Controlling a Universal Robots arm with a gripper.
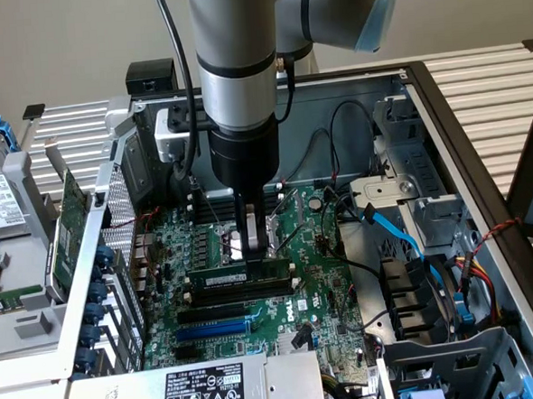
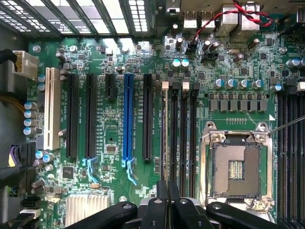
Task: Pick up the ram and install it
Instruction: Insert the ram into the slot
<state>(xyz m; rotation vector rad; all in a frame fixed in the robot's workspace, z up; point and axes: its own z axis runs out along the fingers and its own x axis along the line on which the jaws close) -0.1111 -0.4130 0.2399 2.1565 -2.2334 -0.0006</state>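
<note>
The ram [image 1: 226,280] is a long, narrow green stick with a white label. It stands upright on edge in a memory slot of the green motherboard [image 1: 319,282], inside the open computer case. My gripper [image 1: 254,252] comes straight down onto the stick's top edge, near its middle, a little to the exterior view's right, and its fingers are shut on it. In the wrist view the ram [image 2: 165,129] shows edge-on as a thin line running away from my gripper [image 2: 165,193], beside black memory slots [image 2: 184,129].
Black and blue expansion slots [image 1: 216,329] lie in front of the ram. The bare CPU socket [image 2: 236,167] sits just beside the memory slots. A blue cable [image 1: 400,236] and drive cages fill the exterior view's right. A power supply [image 1: 201,393] sits in front, and a green expansion card [image 1: 65,232] stands outside the case.
</note>
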